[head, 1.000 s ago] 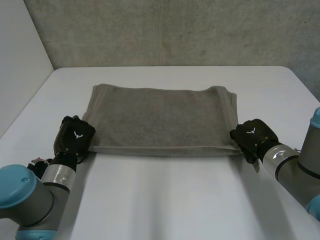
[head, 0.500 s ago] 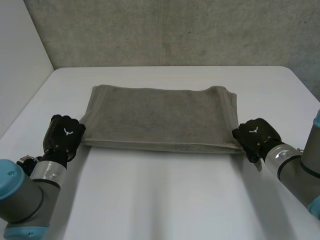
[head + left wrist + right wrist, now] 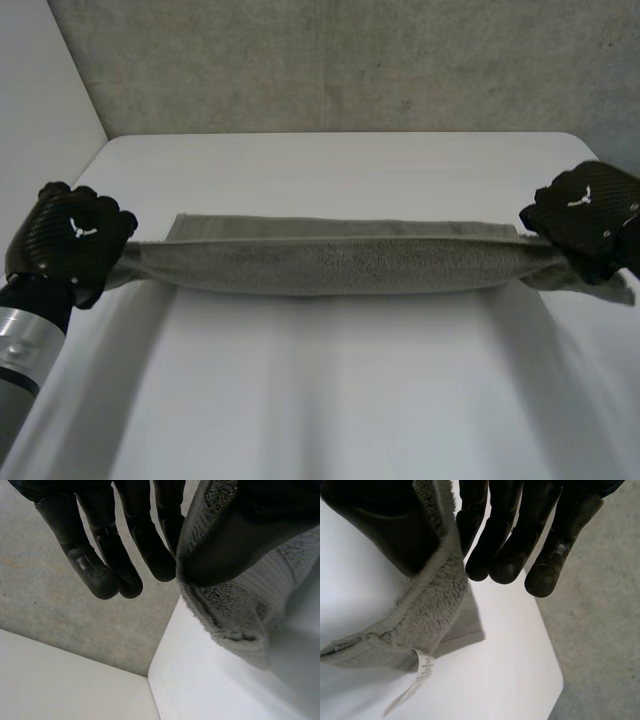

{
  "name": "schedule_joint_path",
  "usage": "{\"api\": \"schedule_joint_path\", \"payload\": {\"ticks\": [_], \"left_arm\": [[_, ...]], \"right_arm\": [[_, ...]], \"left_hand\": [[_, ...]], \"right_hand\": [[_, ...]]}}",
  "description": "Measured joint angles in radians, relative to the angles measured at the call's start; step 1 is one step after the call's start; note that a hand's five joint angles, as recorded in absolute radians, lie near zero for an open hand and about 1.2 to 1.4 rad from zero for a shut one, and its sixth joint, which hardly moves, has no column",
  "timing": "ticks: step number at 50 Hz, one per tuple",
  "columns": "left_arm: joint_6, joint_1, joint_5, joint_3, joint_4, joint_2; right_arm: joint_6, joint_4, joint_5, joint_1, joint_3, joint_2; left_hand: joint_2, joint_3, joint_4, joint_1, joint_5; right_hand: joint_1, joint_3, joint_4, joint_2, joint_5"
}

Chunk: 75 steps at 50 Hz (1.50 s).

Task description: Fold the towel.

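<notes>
1. The bare white bench (image 3: 330,400) takes up the near ground in the head view.
2. Beyond it, the grey towel (image 3: 330,265) is stretched sideways between the two hands. Its near edge is held up off the bench and sags a little in the middle.
3. The left hand (image 3: 70,240) holds the towel's left end. In the left wrist view the cloth is pinched between the thumb and the nearest of the fingers (image 3: 102,565). The other fingers hang fairly straight and close together, clear of the cloth.
4. The right hand (image 3: 588,215) holds the towel's right end. In the right wrist view the thumb presses the cloth against the nearest of its fingers (image 3: 505,555). The rest hang side by side, touching nothing.
5. A short flap of towel droops past the right hand, and a white label (image 3: 420,672) dangles from its hem.
6. Behind the raised edge, a flat strip of the towel appears to lie on the bench.
7. Farthest off, a rough grey wall (image 3: 350,60) stands behind the bench.
</notes>
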Motion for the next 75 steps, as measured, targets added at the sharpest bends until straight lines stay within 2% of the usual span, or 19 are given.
{"api": "schedule_joint_path", "payload": {"ticks": [6, 14, 19, 26, 32, 39, 41, 42, 43, 44, 45, 46, 48, 50, 54, 60, 64, 68, 75], "left_arm": [[0.0, 0.023, 0.052, 0.034, -0.014, -0.031], [0.005, -0.019, 0.056, 0.191, 0.047, -0.343], [0.01, -0.06, 0.012, 0.381, 0.06, -0.603], [0.011, -0.101, -0.061, 0.639, 0.056, -0.851], [0.011, -0.131, -0.104, 0.839, 0.052, -1.005], [0.012, -0.159, -0.126, 0.994, 0.051, -1.118], [0.013, -0.168, -0.131, 1.025, 0.052, -1.143], [0.014, -0.17, -0.132, 1.03, 0.052, -1.147], [0.015, -0.176, -0.137, 1.039, 0.052, -1.155], [0.016, -0.178, -0.14, 1.042, 0.052, -1.157], [0.018, -0.183, -0.148, 1.046, 0.053, -1.16], [0.021, -0.187, -0.158, 1.048, 0.053, -1.162], [0.026, -0.194, -0.182, 1.048, 0.054, -1.159], [0.03, -0.198, -0.204, 1.046, 0.054, -1.152], [0.032, -0.204, -0.264, 1.027, 0.054, -1.108], [-0.005, -0.202, -0.304, 0.926, 0.054, -0.96], [-0.08, -0.195, -0.304, 0.802, 0.059, -0.82], [-0.212, -0.188, -0.289, 0.642, 0.064, -0.672], [-0.435, -0.174, -0.238, 0.389, 0.069, -0.49]], "right_arm": [[-0.021, 0.018, -0.035, -0.005, -0.055, 0.036], [-0.063, 0.003, -0.031, -0.001, -0.164, 0.278], [-0.081, -0.002, -0.019, 0.01, -0.313, 0.495], [-0.083, -0.021, 0.021, 0.067, -0.529, 0.735], [-0.08, -0.081, 0.082, 0.1, -0.69, 0.884], [-0.075, -0.149, 0.114, 0.115, -0.854, 1.016], [-0.071, -0.162, 0.118, 0.118, -0.911, 1.057], [-0.07, -0.165, 0.119, 0.119, -0.924, 1.065], [-0.065, -0.168, 0.122, 0.122, -0.952, 1.082], [-0.063, -0.168, 0.123, 0.124, -0.962, 1.088], [-0.054, -0.17, 0.128, 0.128, -0.985, 1.101], [-0.044, -0.171, 0.133, 0.132, -1.005, 1.11], [-0.019, -0.174, 0.142, 0.137, -1.026, 1.118], [0.006, -0.178, 0.148, 0.142, -1.036, 1.117], [0.091, -0.196, 0.158, 0.152, -1.028, 1.076], [0.207, -0.221, 0.162, 0.156, -0.89, 0.901], [0.249, -0.246, 0.163, 0.153, -0.708, 0.736], [0.282, -0.282, 0.163, 0.146, -0.481, 0.569], [0.369, -0.317, 0.162, 0.129, -0.175, 0.417]], "left_hand": [[0.0, 0.0, 0.0, 0.0, 0.0], [0.0, 0.001, 0.0, 0.0, 0.0], [0.0, 0.001, 0.0, 0.0, 0.0], [0.0, 0.002, 0.0, 0.0, 0.0], [0.0, 0.003, 0.0, 0.0, 0.0], [0.0, 0.003, 0.0, 0.0, 0.0], [-0.243, -0.262, -0.256, -0.18, -0.2], [-0.305, -0.326, -0.321, -0.238, -0.27], [-0.503, -0.527, -0.531, -0.439, -0.47], [-0.608, -0.634, -0.621, -0.547, -0.557], [-0.807, -0.836, -0.854, -0.754, -0.765], [-0.984, -1.017, -1.039, -0.952, -0.972], [-1.193, -1.224, -1.217, -1.123, -1.173], [-1.247, -1.279, -1.255, -1.155, -1.229], [-1.261, -1.287, -1.257, -1.158, -1.245], [-1.261, -1.287, -1.257, -1.158, -1.245], [-1.261, -1.287, -1.257, -1.158, -1.245], [-1.261, -1.287, -1.257, -1.158, -1.245], [-1.261, -1.287, -1.257, -1.158, -1.245]], "right_hand": [[0.0, 0.0, 0.0, 0.0, 0.004], [0.0, 0.0, 0.0, 0.0, 0.004], [0.0, 0.0, 0.0, 0.0, 0.004], [0.0, 0.0, 0.0, 0.0, 0.004], [0.0, 0.0, 0.0, 0.0, 0.004], [-0.003, -0.044, -0.046, -0.045, -0.024], [-0.294, -0.352, -0.357, -0.386, -0.337], [-0.4, -0.47, -0.455, -0.488, -0.441], [-0.612, -0.669, -0.674, -0.692, -0.678], [-0.693, -0.727, -0.731, -0.769, -0.741], [-0.853, -0.923, -0.928, -0.946, -0.93], [-0.935, -1.025, -1.029, -1.038, -1.036], [-0.965, -1.088, -1.084, -1.085, -1.06], [-0.966, -1.091, -1.084, -1.085, -1.06], [-0.967, -1.091, -1.084, -1.085, -1.06], [-0.968, -1.091, -1.084, -1.085, -1.06], [-0.968, -1.091, -1.084, -1.085, -1.06], [-0.968, -1.091, -1.084, -1.085, -1.06], [-0.969, -1.091, -1.084, -1.085, -1.06]]}}
